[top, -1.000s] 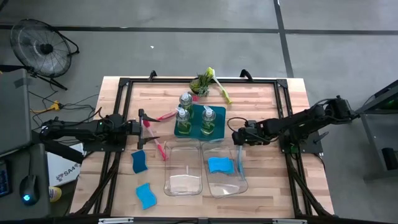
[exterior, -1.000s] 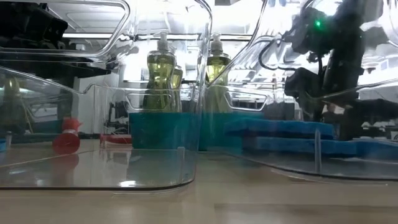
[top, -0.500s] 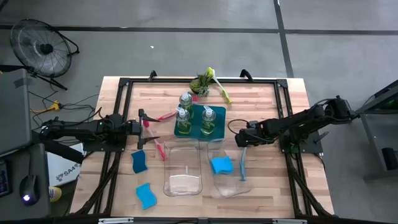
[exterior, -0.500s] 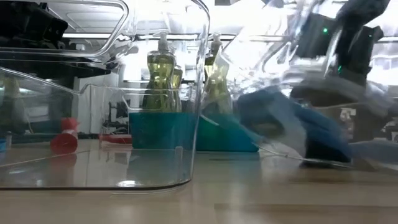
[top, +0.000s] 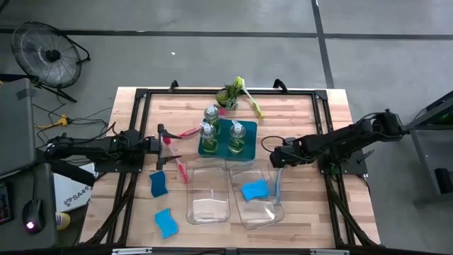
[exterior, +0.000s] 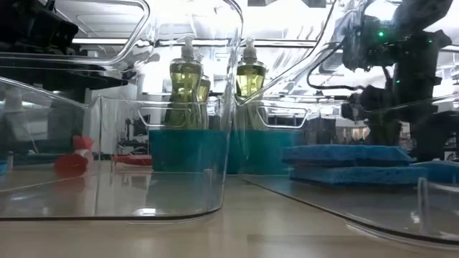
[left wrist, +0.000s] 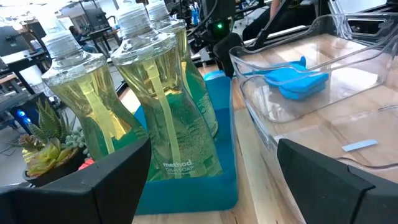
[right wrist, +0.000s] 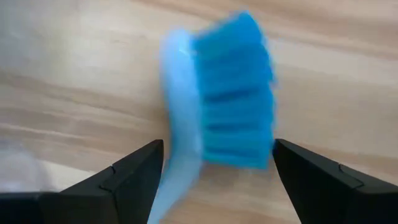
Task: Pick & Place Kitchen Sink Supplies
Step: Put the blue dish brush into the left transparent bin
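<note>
I find the blue dish brush (right wrist: 217, 102) lying on the wooden table (top: 297, 113), its head between the right gripper (top: 274, 157)'s spread fingers, untouched, its handle running over the right clear bin (top: 256, 212). A blue sponge (top: 255, 190) lies in that bin. Soap bottles (left wrist: 165, 99) stand in the teal tray (top: 218, 149). The left gripper (top: 161, 144) waits open beside a red-pink brush (top: 185, 132).

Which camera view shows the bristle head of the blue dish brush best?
The right wrist view: the blue brush head fills the picture, bristles plain, lying on the wood between the open fingers of the right tool. The high view gives only a thin blue line at the right bin. I cannot make it out in the low and left wrist views.
</note>
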Available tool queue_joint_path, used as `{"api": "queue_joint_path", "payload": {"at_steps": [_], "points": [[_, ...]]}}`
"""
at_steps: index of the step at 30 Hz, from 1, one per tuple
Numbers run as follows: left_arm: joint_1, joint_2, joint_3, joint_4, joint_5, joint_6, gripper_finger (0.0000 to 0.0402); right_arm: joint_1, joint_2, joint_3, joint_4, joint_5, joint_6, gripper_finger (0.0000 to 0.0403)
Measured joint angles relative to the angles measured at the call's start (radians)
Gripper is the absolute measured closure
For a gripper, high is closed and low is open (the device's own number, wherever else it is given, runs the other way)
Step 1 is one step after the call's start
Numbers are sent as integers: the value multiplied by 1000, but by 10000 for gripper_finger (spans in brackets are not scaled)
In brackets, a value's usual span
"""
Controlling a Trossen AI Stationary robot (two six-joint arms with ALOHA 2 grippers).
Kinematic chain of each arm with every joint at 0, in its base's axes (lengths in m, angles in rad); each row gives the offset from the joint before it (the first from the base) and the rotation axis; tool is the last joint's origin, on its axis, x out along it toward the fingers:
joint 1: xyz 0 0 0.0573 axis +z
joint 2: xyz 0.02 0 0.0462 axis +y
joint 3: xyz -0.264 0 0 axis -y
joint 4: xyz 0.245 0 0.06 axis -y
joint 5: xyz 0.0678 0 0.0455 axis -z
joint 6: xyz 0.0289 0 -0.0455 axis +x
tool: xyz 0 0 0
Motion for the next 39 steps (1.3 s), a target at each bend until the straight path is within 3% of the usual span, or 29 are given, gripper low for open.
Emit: {"api": "queue_joint_path", "payload": {"at_steps": [8, 16, 26, 39], "points": [[0, 0, 0, 0, 0, 0, 57, -4, -42, 3, 14, -27, 2, 104], [0, 0, 0, 0, 0, 0, 57, 42, -40, 4, 61, -57, 112, 104], [0, 0, 0, 0, 0, 0, 57, 65, 32, 8, 131, -2, 184, 107], [0, 0, 0, 0, 0, 0, 57, 65, 76, 10, 120, -15, 184, 197]]}}
